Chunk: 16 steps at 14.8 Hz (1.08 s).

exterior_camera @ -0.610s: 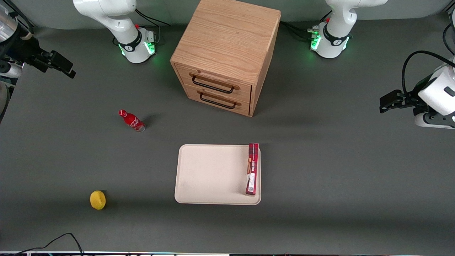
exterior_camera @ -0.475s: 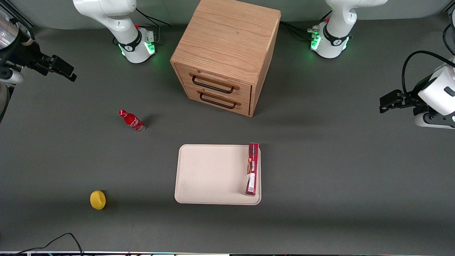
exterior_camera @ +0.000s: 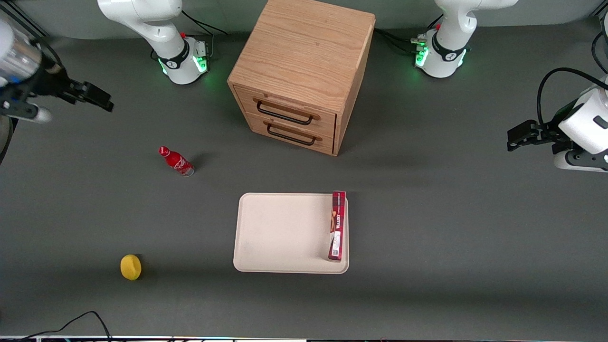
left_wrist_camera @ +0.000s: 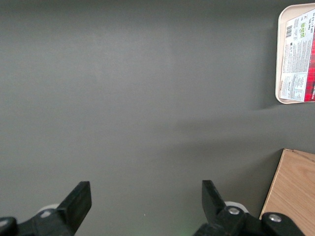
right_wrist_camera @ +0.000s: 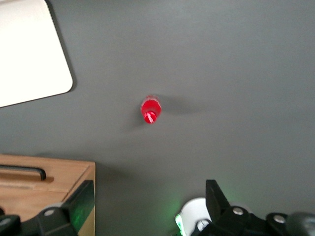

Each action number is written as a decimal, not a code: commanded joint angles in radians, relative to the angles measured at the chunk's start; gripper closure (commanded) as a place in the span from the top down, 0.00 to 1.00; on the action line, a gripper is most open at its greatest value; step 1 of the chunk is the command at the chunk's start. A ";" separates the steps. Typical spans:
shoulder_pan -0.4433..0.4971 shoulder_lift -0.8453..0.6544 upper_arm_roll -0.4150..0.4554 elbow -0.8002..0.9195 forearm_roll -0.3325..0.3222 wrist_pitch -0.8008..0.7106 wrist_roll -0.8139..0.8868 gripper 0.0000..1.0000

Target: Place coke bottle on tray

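The coke bottle (exterior_camera: 175, 161) stands upright on the dark grey worktop (exterior_camera: 427, 228), well apart from the tray (exterior_camera: 280, 232) and farther from the front camera than it, toward the working arm's end. Its red cap, white-script label and clear base show in the front view; the right wrist view looks nearly straight down on the cap of the bottle (right_wrist_camera: 150, 110), with bare worktop all around it.

The hand (exterior_camera: 97, 99) hangs above the worktop at the working arm's end, farther from the front camera than the bottle and well apart from it. Its 2 fingers (right_wrist_camera: 81, 204) stand spread wide in the right wrist view, and nothing is between them. It looks to be high above the surface, though the front view is blurred there and its height is hard to judge.

The cream-beige tray lies flat near the middle of the worktop, in front of the wooden cabinet (exterior_camera: 304, 71), whose 2 drawers are closed. A long red box (exterior_camera: 337, 225) lies on the tray along the edge toward the parked arm's end. A yellow round object (exterior_camera: 130, 267) sits on the worktop nearer the front camera than the bottle, toward the working arm's end.
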<state>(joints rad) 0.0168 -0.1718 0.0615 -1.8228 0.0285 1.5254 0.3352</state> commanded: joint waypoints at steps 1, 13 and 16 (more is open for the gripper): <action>0.006 -0.038 0.009 -0.241 0.025 0.226 0.002 1.00; 0.009 0.040 0.046 -0.714 0.016 0.921 0.011 0.51; 0.009 0.038 0.061 -0.714 0.014 0.917 0.008 0.00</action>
<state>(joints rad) 0.0194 -0.1165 0.1148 -2.5275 0.0322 2.4324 0.3357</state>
